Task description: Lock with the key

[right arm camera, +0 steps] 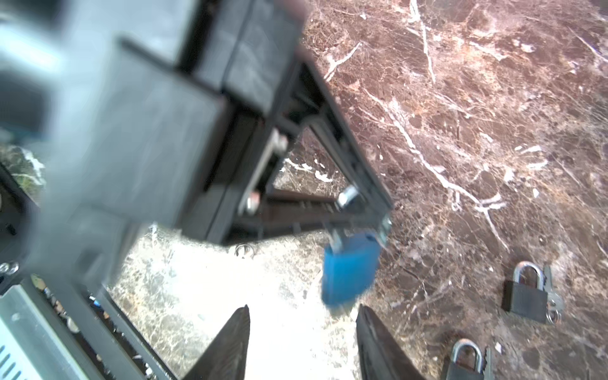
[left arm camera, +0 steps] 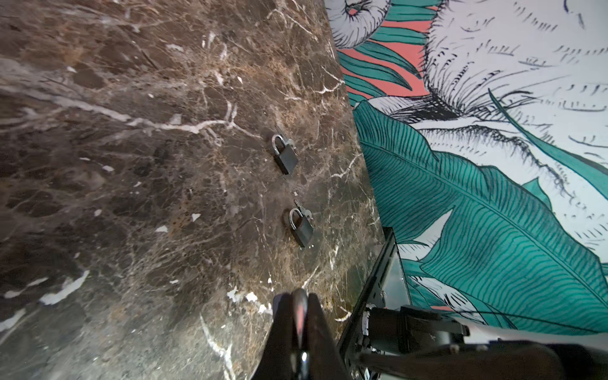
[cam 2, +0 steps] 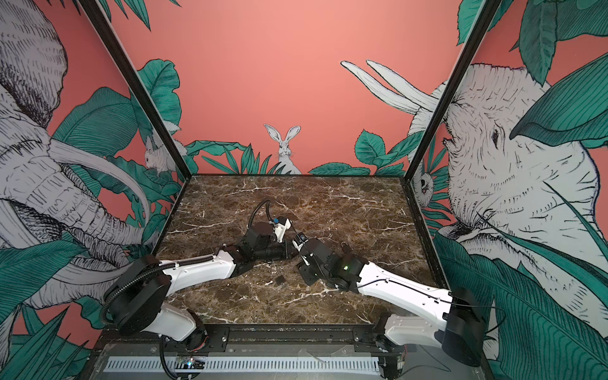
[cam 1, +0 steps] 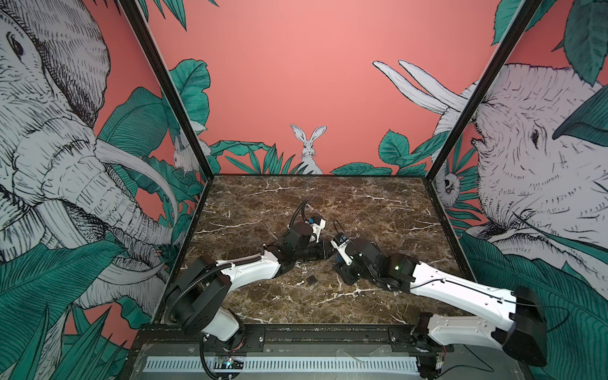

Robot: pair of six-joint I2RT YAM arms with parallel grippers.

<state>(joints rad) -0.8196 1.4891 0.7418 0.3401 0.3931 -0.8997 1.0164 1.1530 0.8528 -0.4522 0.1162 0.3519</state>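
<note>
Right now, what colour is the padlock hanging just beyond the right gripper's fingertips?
The padlock is blue; it shows best in the right wrist view.

Marble tabletop (cam 1: 362, 204), small black square (cam 1: 312, 280), jungle mural (cam 1: 296, 82)

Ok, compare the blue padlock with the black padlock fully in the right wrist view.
The blue padlock hangs above the table at the left claw's tip; the black padlock lies flat on the table. The blue padlock is blurred; the black padlock is sharp, a key beside it. Both are padlocks.
</note>
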